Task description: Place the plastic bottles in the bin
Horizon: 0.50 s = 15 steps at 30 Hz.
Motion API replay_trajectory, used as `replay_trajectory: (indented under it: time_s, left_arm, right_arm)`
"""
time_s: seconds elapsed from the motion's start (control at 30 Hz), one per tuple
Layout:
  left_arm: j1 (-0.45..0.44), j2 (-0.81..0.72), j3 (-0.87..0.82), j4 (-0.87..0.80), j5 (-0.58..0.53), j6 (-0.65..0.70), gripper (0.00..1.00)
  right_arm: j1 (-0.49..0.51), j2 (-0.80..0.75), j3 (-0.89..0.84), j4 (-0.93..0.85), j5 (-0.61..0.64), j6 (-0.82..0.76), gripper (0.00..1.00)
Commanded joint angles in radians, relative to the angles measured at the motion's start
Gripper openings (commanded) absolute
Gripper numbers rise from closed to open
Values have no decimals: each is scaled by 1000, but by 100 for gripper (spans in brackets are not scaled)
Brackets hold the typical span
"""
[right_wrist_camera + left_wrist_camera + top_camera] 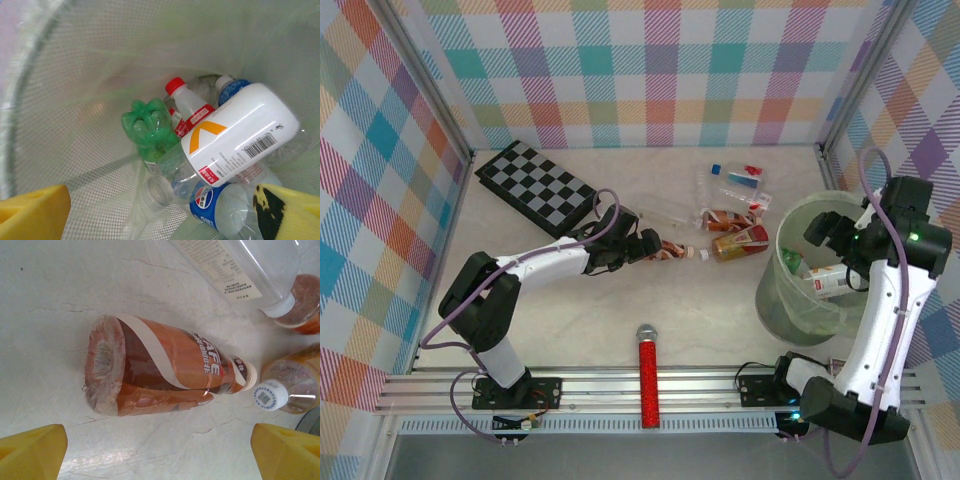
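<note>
Plastic bottles (pixel 740 242) lay clustered on the bench (pixel 570 320) at two o'clock, others inside the round translucent pale-green bin (pixel 780 305) at three o'clock. My right pincer (pixel 160 212) hung open above those. My left pincer (pixel 160 452) gaped over a brown-labelled bottle (pixel 165 370); next, I judged, lower and grip. Its dented base showed from the wrist, not from above.

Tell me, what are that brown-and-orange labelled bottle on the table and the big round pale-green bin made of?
The brown-and-orange labelled bottle looks like clear plastic with a glossy finish: its moulded base is see-through and the label shines. The big round pale-green bin seems to be fine mesh, metal or plastic I cannot tell: a dotted grid covers its translucent wall.
</note>
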Motion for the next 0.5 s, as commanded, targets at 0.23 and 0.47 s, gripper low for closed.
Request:
replay_trajectory:
  time_s: [0.23, 0.47]
  left_arm:
    - [-18, 50, -69, 247, -13, -351, 98]
    - [-28, 80, -122, 312, -40, -501, 98]
  right_arm:
    - [-9, -84, 77, -14, -217, -10, 93]
    - [-9, -91, 62, -4, -223, -23, 93]
